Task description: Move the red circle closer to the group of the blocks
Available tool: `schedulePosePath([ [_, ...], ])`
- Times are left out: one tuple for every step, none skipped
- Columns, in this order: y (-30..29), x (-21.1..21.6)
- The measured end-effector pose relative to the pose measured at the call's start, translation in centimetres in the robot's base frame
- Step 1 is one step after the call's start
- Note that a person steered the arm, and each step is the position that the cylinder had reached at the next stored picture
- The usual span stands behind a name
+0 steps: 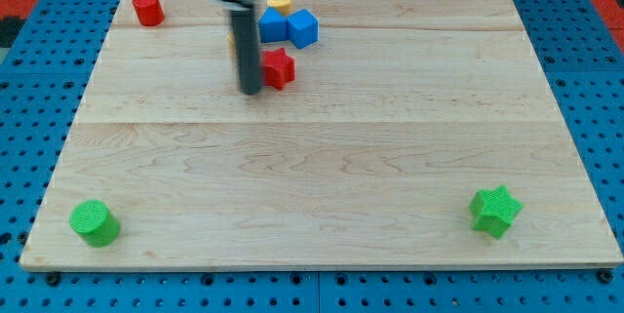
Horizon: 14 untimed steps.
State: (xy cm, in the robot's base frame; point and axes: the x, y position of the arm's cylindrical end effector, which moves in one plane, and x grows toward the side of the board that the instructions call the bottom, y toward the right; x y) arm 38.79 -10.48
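Note:
The red circle (pixel 147 8), a short red cylinder, stands at the top left corner of the wooden board (pixel 322 186). A group of blocks sits at the top centre: a yellow block (pixel 281 2), a blue triangle, a blue cube, and a red star (pixel 279 67) below them. My rod comes down from the view's top, and my tip (pixel 251 91) rests on the board just left of and slightly below the red star. The tip is well to the right of and below the red circle.
A green cylinder (pixel 94 222) stands at the bottom left corner. A green star (pixel 495 210) stands at the bottom right. The board lies on a blue pegboard surface (pixel 29 79).

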Motion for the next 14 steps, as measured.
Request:
schedulePosePath([
  [-6.1, -1.7],
  [-14.2, -10.2],
  [-12.4, -12.5],
  [-9.3, -12.3],
  [-4.3, -15.8],
  [-2.3, -19.5],
  [-6.9, -19.5],
  [-13.6, -18.6],
  [-13.8, -13.9],
  [-8.3, -11.7],
  [-11.7, -13.9],
  [-6.0, -12.9],
  [-1.7, -10.6],
  [-1.0, -6.2],
])
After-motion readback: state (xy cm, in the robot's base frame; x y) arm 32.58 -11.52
